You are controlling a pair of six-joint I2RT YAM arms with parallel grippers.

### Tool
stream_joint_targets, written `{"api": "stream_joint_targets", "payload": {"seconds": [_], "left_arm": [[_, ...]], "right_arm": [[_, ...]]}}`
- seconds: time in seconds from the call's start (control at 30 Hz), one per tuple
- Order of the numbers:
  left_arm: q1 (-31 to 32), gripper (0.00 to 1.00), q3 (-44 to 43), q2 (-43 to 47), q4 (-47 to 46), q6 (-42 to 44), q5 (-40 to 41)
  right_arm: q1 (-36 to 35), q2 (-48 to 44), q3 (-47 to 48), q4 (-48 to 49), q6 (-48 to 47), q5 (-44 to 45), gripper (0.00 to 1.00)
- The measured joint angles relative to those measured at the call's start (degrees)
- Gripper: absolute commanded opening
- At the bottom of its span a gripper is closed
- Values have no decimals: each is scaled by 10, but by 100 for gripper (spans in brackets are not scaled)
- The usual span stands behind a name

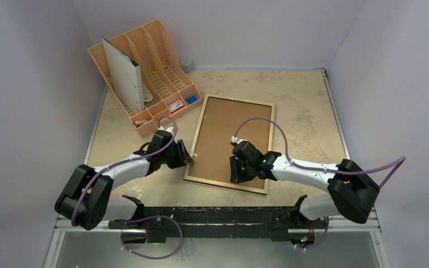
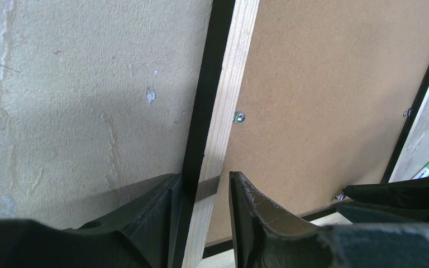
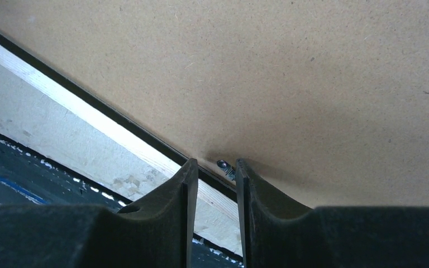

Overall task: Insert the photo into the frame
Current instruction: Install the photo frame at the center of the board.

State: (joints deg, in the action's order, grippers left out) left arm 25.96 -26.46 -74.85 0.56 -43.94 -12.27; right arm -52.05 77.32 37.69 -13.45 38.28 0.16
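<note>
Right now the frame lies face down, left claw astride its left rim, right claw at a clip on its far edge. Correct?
Not quite: the right claw is at a clip on the near edge of the frame, not the far one. The top external and right wrist views show it. The rest stands.

The mottled beige surface [image 1: 307,100] carries two things. A light-wood frame [image 1: 239,100] lies flat near the middle, back side up and turned slightly askew. A brown backing board [image 1: 223,134] sits inside its rim, with small metal clips [image 2: 238,117] along the board's edge. A peach file rack [image 1: 170,61] stands in the far left corner, near the frame.
</note>
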Motion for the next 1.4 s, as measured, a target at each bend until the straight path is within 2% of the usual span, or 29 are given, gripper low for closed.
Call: {"api": "stream_joint_targets", "payload": {"seconds": [0.37,0.67,1.13,1.4], "left_arm": [[0,39,-1,-1,0,0,-2],[0,39,-1,-2,0,0,-2],[0,39,-1,-2,-1,0,-2],[0,39,-1,-2,-1,0,-2]], "right_arm": [[4,3,-1,7,-5,-33,30],[3,2,-1,2,7,-29,39],[3,-5,-1,-16,43,-15,40],[5,-5,-9,1,20,-61,41]]}}
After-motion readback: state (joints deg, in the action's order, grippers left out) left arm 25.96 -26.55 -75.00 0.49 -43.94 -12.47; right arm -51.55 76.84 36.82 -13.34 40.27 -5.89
